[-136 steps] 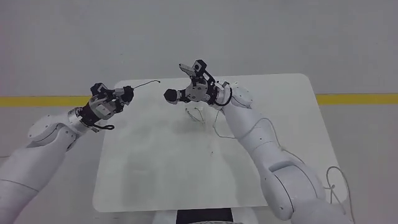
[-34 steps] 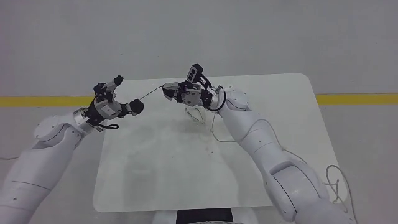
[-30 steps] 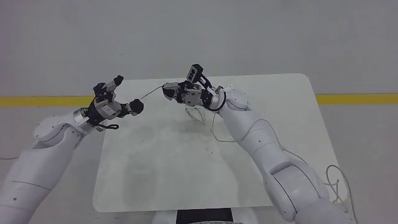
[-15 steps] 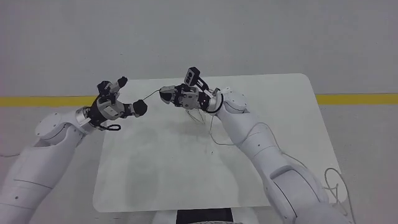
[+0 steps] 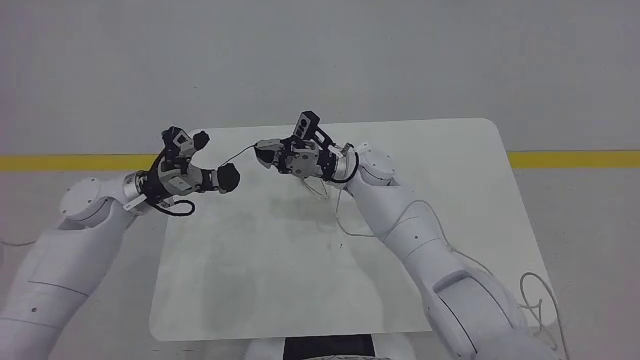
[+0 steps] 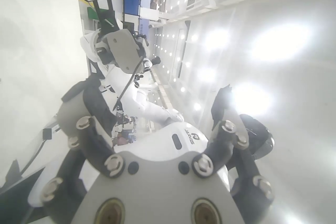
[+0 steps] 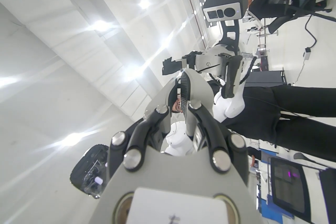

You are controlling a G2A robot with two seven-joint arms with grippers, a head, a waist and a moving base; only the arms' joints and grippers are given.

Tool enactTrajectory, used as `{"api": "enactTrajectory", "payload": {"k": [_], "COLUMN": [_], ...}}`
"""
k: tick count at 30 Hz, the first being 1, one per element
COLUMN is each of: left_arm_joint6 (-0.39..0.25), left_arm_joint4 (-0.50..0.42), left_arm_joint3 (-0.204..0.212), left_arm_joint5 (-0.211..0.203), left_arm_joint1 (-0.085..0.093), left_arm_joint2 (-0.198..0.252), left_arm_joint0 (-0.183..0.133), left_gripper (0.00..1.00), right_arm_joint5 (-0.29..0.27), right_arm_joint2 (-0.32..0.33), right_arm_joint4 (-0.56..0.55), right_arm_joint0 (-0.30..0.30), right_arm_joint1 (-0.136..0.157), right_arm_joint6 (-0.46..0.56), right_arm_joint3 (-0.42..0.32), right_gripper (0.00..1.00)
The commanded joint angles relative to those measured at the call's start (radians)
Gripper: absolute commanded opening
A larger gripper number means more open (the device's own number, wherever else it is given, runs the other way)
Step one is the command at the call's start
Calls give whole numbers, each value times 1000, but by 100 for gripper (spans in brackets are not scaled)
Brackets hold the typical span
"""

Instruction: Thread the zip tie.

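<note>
Top view: thin black plastic zip tie (image 5: 238, 149) spans the air between your two grippers, above the white rounded table (image 5: 430, 260).

Jaws:
- Right gripper (image 5: 262, 149) is clenched on one end of the tie. The right wrist view shows its pads pressed together.
- Left gripper (image 5: 214, 158) is released, fingers spread wide, grasping nothing.

Long axis: the tie runs straight out of the right jaws toward the left jaws, close to level, with a slight bow. The free end points into the left gripper's open gap. In the left wrist view that end lies just beside one finger pad (image 6: 89, 104), not midway between the two. Which end carries the locking head is too small to tell.

Step in hand, as I read it: get the free end into the left jaws so both ends are under control for threading.

To do it well:
- Centre the tip between the left pads before you close. Off-centre, a closing pad will likely push the tip aside.
- Turn the strap's flat face to the pads so it cannot roll.
- Grip firmly with the right jaws so the strap does not twist.
- Grasp near the tip, but leave a little standing proud.
- Go slowly: the strap looks springy and may flick.
</note>
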Motion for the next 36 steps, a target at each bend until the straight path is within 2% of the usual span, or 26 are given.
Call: {"api": "enactTrajectory", "payload": {"k": [1, 8, 12, 14, 15, 25, 35, 36], "left_arm_joint6": [15, 18, 16, 14, 12, 4, -1, -3], "left_arm_joint4": [2, 0, -7, -9, -9, -14, 6, 6], "left_arm_joint3": [-12, -4, -1, -1, 0, 10, 17, 18], "left_arm_joint5": [-2, -22, -31, -33, -33, -36, -33, -34], "left_arm_joint1": [-3, -12, -18, -22, -23, -36, -43, -44], "left_arm_joint2": [7, 9, 9, 12, 13, 18, 7, 6], "left_arm_joint0": [6, 9, 3, -2, -4, -16, -15, -14], "left_gripper": [100, 100, 67, 54, 51, 40, 34, 31], "right_arm_joint5": [3, 37, 49, 52, 52, 18, 17, 15], "right_arm_joint2": [2, 5, -11, -20, -23, -34, -34, -35], "right_arm_joint4": [19, 79, 53, 32, 26, -45, -117, -123], "right_arm_joint0": [-16, -57, -54, -52, -52, -57, -62, -61], "right_arm_joint1": [-1, 3, 7, 9, 10, 25, 48, 50], "right_arm_joint6": [-13, 0, -3, -12, -15, -59, -56, -55], "right_arm_joint3": [-19, -91, -104, -108, -110, -143, -183, -186], "right_gripper": [0, 0, 0, 0, 0, 0, 0, 0]}}
